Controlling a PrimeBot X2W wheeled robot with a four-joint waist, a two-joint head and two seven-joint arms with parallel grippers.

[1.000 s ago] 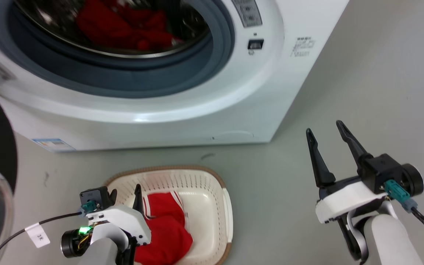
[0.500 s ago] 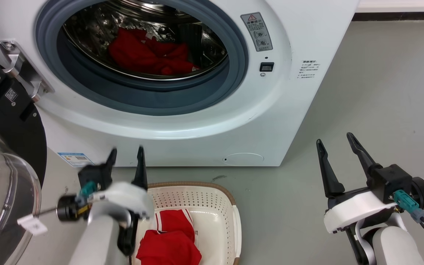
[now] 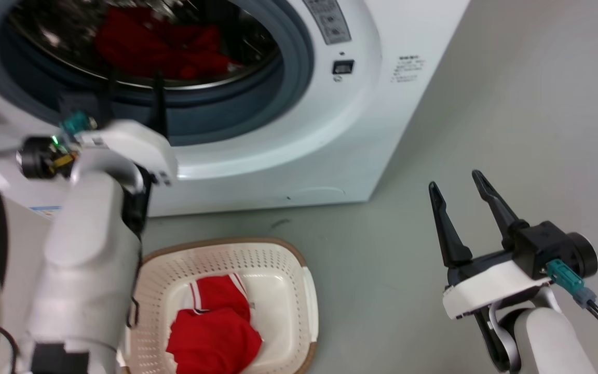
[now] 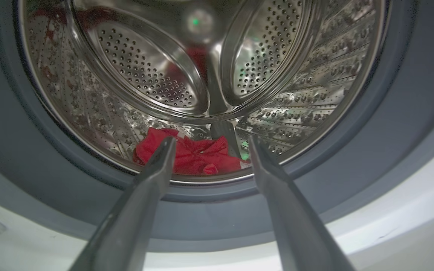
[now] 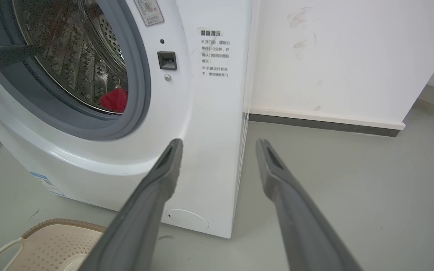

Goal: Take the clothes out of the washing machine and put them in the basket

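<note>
- The clothes lay low in the drum of the washing machine; 1 red piece sat in the basket.
- The left gripper, spread and empty, faced the gasket; a low reach could catch rubber, not cloth.
- The right gripper hung spread, aside.

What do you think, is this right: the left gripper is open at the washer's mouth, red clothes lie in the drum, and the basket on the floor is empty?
The basket is not empty: the head view shows a red garment lying in it. The rest holds: left gripper open at the washing machine mouth, red clothes in the drum.
</note>
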